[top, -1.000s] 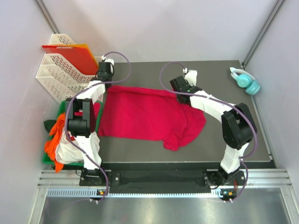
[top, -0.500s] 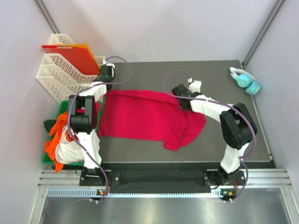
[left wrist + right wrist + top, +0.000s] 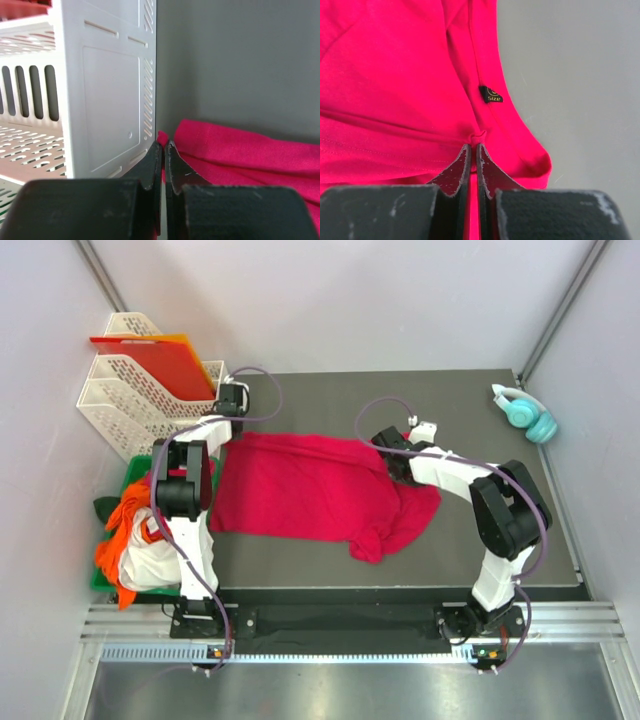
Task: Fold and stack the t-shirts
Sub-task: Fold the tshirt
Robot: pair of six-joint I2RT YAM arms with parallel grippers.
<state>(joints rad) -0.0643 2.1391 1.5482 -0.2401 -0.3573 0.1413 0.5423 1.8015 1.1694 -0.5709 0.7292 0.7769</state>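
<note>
Crimson t-shirt [image 3: 300, 485] pinched: L end effector [image 3: 163, 146] at corner, R end effector [image 3: 473, 148] at fold (both clamped).

One shirt [image 3: 310, 490] lies spread over the middle of the surface [image 3: 470, 410]. The trays [image 3: 125, 400] stand at the far left, with the sheet [image 3: 160, 360] on top. The headphones [image 3: 525, 412] lie at the far right corner. Other shirts [image 3: 135, 540] are piled at the near left. The left claw [image 3: 163, 150] is at the shirt's far left corner, just beside the trays. The right claw [image 3: 472, 150] is at its far right edge.

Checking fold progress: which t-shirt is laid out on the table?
The crimson shirt, its far edge pinched by the left gripper and right gripper; the orange shirt and white shirt lie heaped in the bin.
</note>
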